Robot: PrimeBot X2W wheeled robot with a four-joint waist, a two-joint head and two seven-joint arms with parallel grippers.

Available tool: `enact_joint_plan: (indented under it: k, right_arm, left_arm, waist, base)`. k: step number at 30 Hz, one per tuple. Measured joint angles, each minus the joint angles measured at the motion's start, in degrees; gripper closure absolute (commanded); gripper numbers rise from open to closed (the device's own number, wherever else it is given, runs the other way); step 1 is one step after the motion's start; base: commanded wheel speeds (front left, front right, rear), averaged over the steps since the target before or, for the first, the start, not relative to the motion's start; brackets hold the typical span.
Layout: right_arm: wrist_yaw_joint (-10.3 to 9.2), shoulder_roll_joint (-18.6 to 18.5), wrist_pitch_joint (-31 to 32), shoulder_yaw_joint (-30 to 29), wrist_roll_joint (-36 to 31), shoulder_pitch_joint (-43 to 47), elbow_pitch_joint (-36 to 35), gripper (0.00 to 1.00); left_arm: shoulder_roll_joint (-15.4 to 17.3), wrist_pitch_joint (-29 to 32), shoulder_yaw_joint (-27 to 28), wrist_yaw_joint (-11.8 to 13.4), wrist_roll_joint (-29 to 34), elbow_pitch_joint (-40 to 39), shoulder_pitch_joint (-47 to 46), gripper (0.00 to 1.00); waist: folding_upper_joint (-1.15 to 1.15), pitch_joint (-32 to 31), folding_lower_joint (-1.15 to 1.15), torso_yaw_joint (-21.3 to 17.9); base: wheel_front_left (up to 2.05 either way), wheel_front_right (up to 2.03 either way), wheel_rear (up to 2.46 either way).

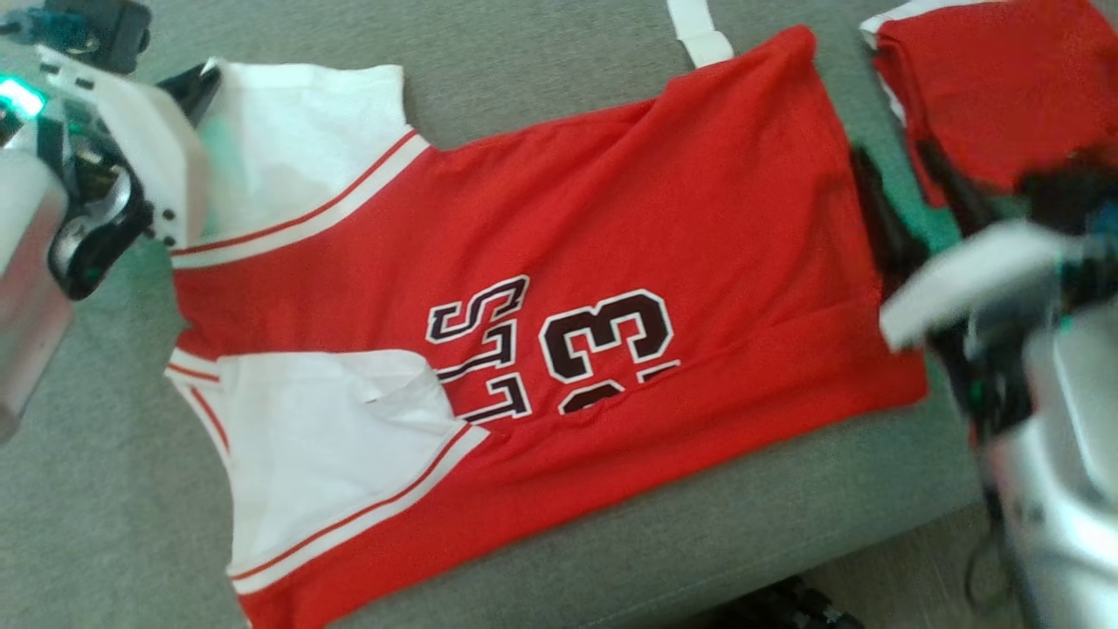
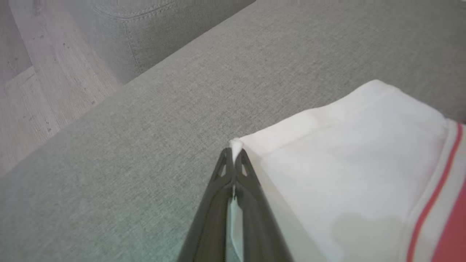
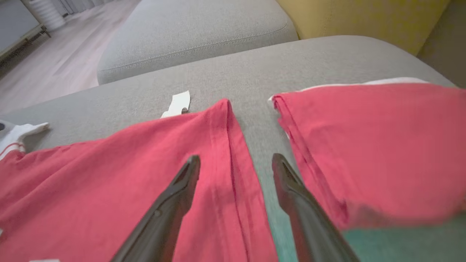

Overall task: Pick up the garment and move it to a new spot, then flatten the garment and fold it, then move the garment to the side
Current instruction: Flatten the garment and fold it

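Note:
The garment (image 1: 611,218) is a red jersey with white sleeves and dark number lettering, lying on the grey sofa seat (image 1: 699,542) with its near side folded over part of the lettering. My left gripper (image 1: 196,83) is at the far white sleeve (image 2: 346,163). The left wrist view shows this gripper (image 2: 235,153) shut on the sleeve's corner, a bit of white cloth poking out between the tips. My right gripper (image 1: 908,201) is open at the jersey's right hem. In the right wrist view its fingers (image 3: 236,160) straddle the hem edge (image 3: 225,145), one over red cloth, the other over bare seat.
A second red garment (image 1: 996,87) lies folded just right of the hem, close to my right gripper (image 3: 375,145). A white strip (image 1: 699,31) lies beyond the jersey. The seat's front edge runs along the lower right; wooden floor (image 2: 36,80) lies past the seat. A yellow cushion (image 3: 364,18) stands behind.

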Motion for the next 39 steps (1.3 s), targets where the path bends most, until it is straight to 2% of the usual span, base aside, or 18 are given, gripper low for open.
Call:
enact_joint_plan:
  k: [3, 8, 16, 17, 19, 20, 21, 22, 29, 39]
  right_arm:
    - [0.00, 0.13, 3.27, 0.68, 1.76, -7.69, 6.50, 0.00]
    - [0.00, 0.27, 3.96, 1.83, 3.61, -16.37, 16.33, 0.00]
    - [0.00, 0.09, 3.37, 4.31, 5.67, -22.86, 26.87, 0.00]
    - [0.00, -0.02, 2.89, 4.71, 5.90, -23.25, 27.57, 0.04]
    - [0.00, -0.22, 2.20, 5.43, 6.54, -24.08, 28.92, 0.43]
    - [0.00, -0.32, 1.82, 5.77, 6.64, -24.44, 29.44, 0.57]
    - [0.00, -0.51, 1.44, 6.16, 6.69, -24.82, 30.02, 0.76]
    - [0.00, -0.77, 1.26, 6.59, 6.83, -25.23, 30.55, 1.00]
    - [0.00, -1.59, -3.01, 7.28, 7.17, -27.20, 33.20, 1.00]
    - [0.00, -2.59, -11.27, 7.90, 8.75, -29.57, 34.46, 1.00]
  left_arm:
    - [-0.14, -0.93, -2.14, 0.00, -0.19, -1.07, -1.72, 1.00]
    - [-0.71, -3.47, -5.68, 0.00, -0.93, -2.56, -4.66, 1.00]
    - [-1.83, -6.69, -10.98, 0.00, -2.36, -3.39, -7.97, 1.00]
    - [-1.92, -6.87, -11.35, 0.00, -2.63, -3.36, -8.17, 1.00]
    - [-1.93, -7.37, -12.65, 0.00, -3.13, -3.15, -8.93, 1.00]
    - [-1.93, -7.77, -12.98, 0.00, -3.46, -3.00, -9.23, 1.00]
    - [-1.93, -7.97, -13.38, 0.00, -3.63, -2.83, -9.59, 1.00]
    - [-1.93, -8.29, -14.04, 0.00, -3.97, -2.54, -10.05, 1.00]
    - [-1.88, -12.67, -16.07, 0.00, -3.79, -0.46, -11.38, 1.00]
    - [-2.89, -28.63, -16.11, -0.02, -0.87, 2.66, -15.55, 1.00]
  waist:
    - [0.00, 0.27, 0.00, 1.18]
    - [0.00, 1.06, 0.01, 3.45]
    - [0.00, 2.25, 0.01, 5.76]
    - [0.00, 2.33, 0.01, 5.86]
    - [0.00, 2.45, 0.01, 5.98]
    - [0.00, 2.51, 0.00, 6.01]
    - [0.00, 2.56, 0.01, 6.05]
    - [0.00, 2.61, 0.01, 6.09]
    - [0.00, 2.37, 0.00, 6.47]
    - [0.00, -0.11, 0.00, 7.79]
  base:
    - [0.00, 0.00, 0.00]
    - [0.00, 0.00, 0.00]
    - [0.00, 0.00, 0.00]
    - [0.00, 0.00, 0.00]
    - [0.00, 0.00, 0.00]
    - [0.00, 0.00, 0.00]
    - [0.00, 0.00, 0.00]
    - [0.00, 0.00, 0.00]
    - [0.00, 0.00, 0.00]
    - [0.00, 0.00, 0.00]
